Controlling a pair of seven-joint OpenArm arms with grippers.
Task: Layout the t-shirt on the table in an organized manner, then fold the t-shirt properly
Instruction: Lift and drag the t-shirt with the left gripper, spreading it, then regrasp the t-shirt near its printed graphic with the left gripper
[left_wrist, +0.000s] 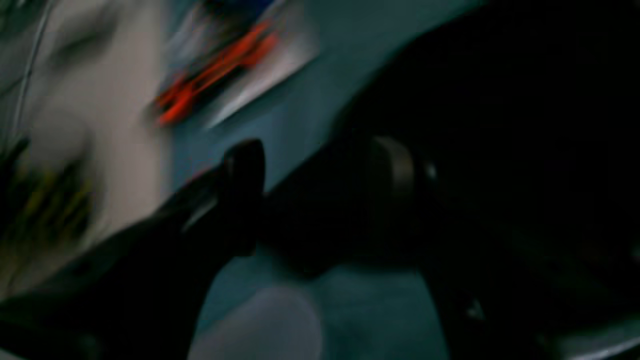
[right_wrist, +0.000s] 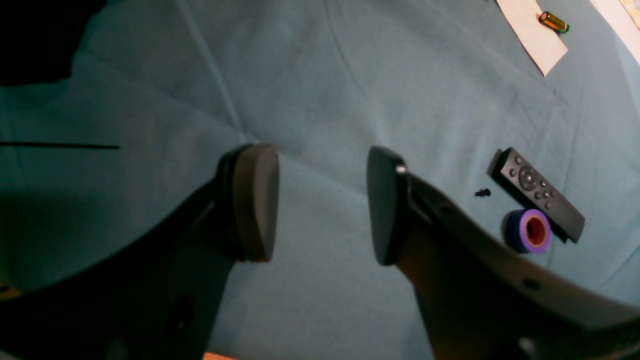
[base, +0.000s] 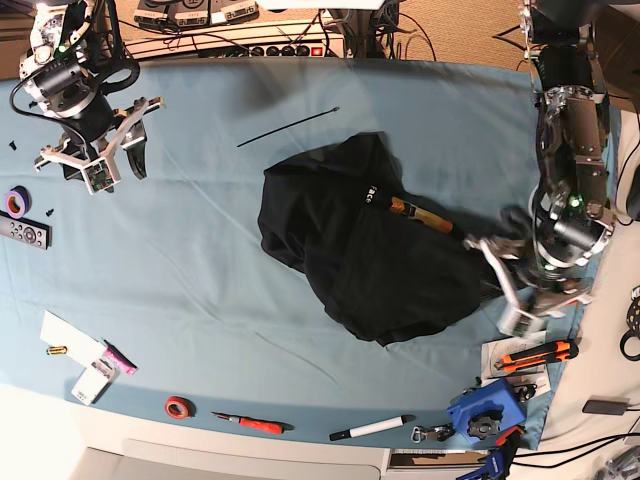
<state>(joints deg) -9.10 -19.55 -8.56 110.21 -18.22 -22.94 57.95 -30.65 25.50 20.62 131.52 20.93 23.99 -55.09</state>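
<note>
We see the t-shirt (base: 365, 240) lying crumpled in a dark heap on the surface (base: 200, 290), a little right of the middle in the base view. It is black and bunched into a rough, lopsided mound with folds running across it, not spread flat. Small white lettering shows near its upper part, and a streak of orange print (base: 415, 212) peeks out along its right side. The surface is wide, covered in light blue cloth with faint creases, and reaches well beyond the t-shirt on every side. In the left wrist view the t-shirt is only a dark blurred mass (left_wrist: 475, 100).
</note>
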